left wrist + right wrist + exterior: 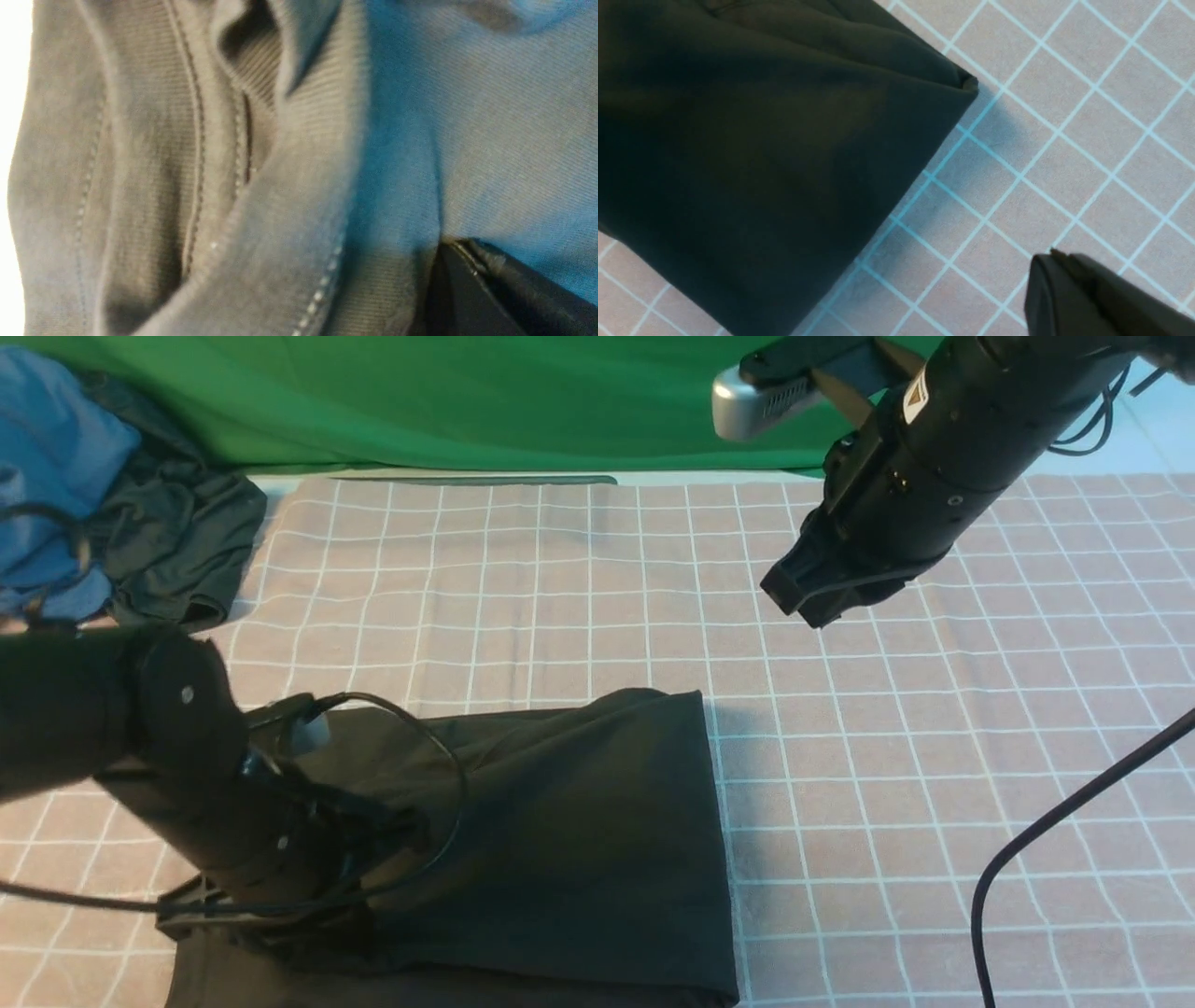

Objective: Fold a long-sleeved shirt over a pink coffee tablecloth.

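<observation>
Front view: no print, label or readable writing shows on the long-sleeved shirt (579, 840); only plain black cloth faces up, and a small warning triangle on the right arm is too small to read. The left tool (373, 859) is low on the shirt's left part, its jaws closed; the left wrist view is filled with ribbed, stitched fabric bunched against a black finger (472, 294), so it appears to pinch the shirt. The right tool (808, 593) hangs above the pink coffee tablecloth (934, 756), jaws closed, holding nothing. The shirt lies folded into a rough rectangle at the near middle of the tablecloth, its right edge straight.
</observation>
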Robot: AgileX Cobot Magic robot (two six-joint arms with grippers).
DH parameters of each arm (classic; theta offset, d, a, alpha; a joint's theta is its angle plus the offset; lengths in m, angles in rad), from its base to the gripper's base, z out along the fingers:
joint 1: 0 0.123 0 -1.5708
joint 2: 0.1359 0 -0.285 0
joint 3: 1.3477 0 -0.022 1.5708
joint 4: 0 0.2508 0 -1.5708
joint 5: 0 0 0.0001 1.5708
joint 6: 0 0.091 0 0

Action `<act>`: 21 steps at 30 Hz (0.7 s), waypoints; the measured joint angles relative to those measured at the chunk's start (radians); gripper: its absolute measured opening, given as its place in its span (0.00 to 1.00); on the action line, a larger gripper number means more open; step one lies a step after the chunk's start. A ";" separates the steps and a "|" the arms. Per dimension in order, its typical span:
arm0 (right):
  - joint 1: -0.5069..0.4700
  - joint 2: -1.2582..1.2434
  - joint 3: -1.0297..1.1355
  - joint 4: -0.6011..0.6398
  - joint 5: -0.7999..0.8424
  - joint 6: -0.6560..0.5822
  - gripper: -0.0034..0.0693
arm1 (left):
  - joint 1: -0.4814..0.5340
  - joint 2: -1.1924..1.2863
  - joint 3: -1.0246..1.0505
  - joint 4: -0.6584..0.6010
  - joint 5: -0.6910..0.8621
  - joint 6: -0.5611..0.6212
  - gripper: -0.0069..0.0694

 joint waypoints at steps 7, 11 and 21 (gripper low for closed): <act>0.000 0.000 0.000 0.126 -0.006 -0.090 0.10 | 0.000 -0.109 0.015 0.046 0.003 -0.036 0.11; 0.000 0.000 0.000 0.154 -0.014 -0.114 0.10 | 0.000 -0.203 0.001 0.061 0.014 -0.056 0.11; 0.000 0.000 0.000 0.163 -0.016 -0.126 0.10 | 0.051 -0.131 0.064 0.258 0.009 -0.240 0.11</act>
